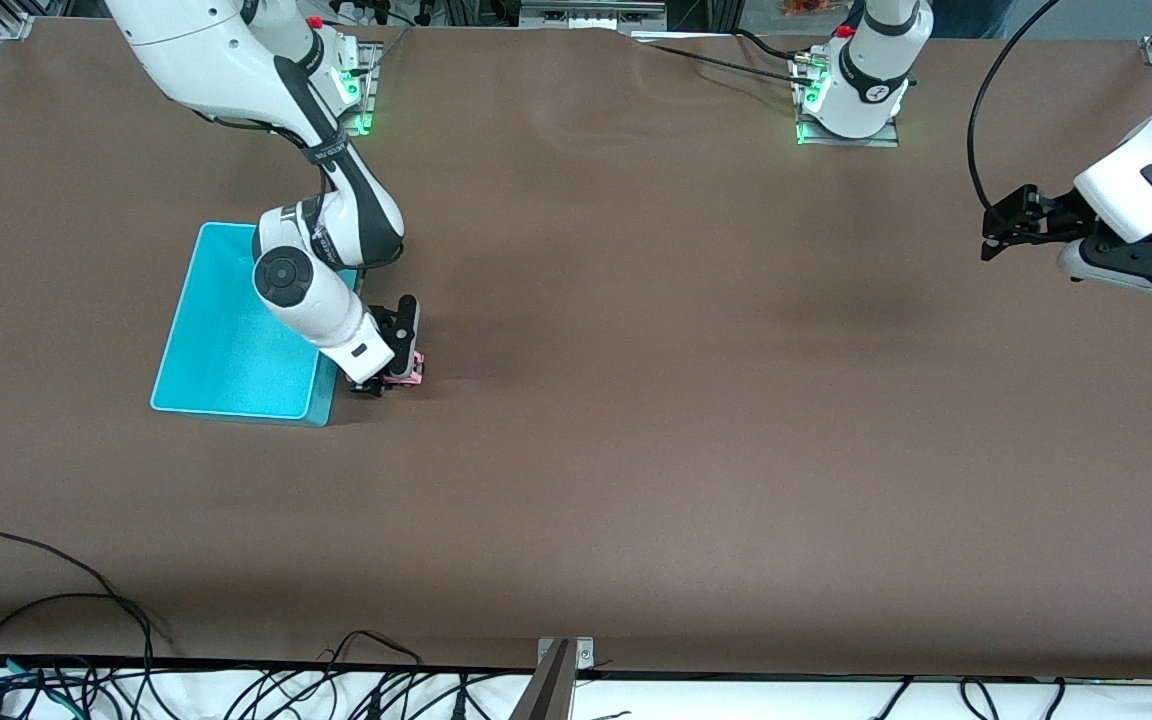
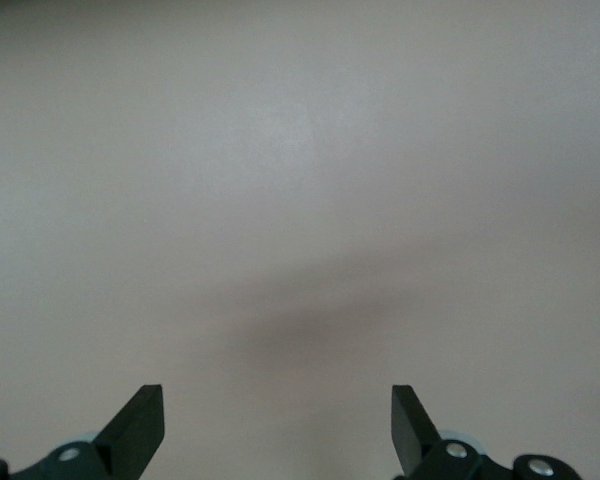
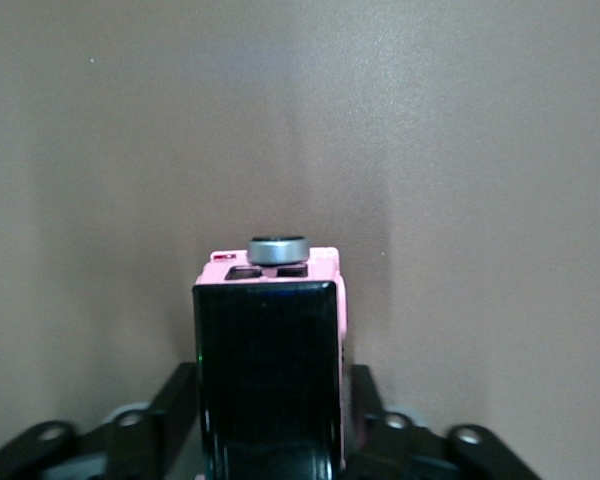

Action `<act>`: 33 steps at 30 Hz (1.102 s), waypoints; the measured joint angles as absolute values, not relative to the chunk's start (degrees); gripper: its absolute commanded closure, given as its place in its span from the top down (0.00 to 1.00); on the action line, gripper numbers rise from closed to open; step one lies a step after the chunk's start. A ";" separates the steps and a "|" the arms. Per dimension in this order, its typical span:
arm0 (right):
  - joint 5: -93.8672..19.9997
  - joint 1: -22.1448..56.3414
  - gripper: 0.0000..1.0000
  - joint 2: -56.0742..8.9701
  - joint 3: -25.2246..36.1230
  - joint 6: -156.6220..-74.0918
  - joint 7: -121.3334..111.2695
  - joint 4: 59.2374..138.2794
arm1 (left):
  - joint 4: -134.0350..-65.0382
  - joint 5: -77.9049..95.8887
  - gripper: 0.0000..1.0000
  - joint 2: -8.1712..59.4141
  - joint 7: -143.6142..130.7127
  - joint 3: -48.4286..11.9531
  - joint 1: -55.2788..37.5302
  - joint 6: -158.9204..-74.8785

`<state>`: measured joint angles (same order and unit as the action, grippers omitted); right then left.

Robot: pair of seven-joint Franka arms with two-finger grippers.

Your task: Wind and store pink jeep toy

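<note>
Two end effectors are in view. The right end effector is down at the bench, just beside the corner of the turquoise bin that is nearest the front camera and toward the left arm's end. Its fingers stand on either side of the jeep, close against the body. In the right wrist view the jeep fills the space between the fingers, black roof uppermost, with a grey round part at its pink end. The right end effector is still closing on the jeep. The jeep sits on the bench outside the bin, close to the bin wall.

The left end effector waits in the air over the bench at the left arm's end, well apart from the jeep. Its fingers are spread wide with only bare bench between them.
</note>
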<state>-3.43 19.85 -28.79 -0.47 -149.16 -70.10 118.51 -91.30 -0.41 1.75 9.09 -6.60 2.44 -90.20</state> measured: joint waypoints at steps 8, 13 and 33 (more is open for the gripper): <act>-3.39 19.86 0.16 -28.73 -0.47 -148.79 -70.10 116.74 | -93.72 -0.37 1.00 -0.12 9.09 -6.61 2.63 -90.92; -3.39 19.86 0.16 -28.20 -0.46 -143.02 -70.10 112.81 | -93.97 -0.36 1.00 -0.45 9.09 -6.61 2.64 -90.94; -4.48 18.69 0.16 -15.33 12.84 -103.24 -74.98 98.22 | -94.12 -0.21 1.00 -0.45 9.09 -6.67 2.64 -91.13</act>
<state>-4.48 18.69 -15.33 12.84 -103.24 -74.98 98.22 -94.12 -0.21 -0.45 9.09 -6.67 2.64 -91.13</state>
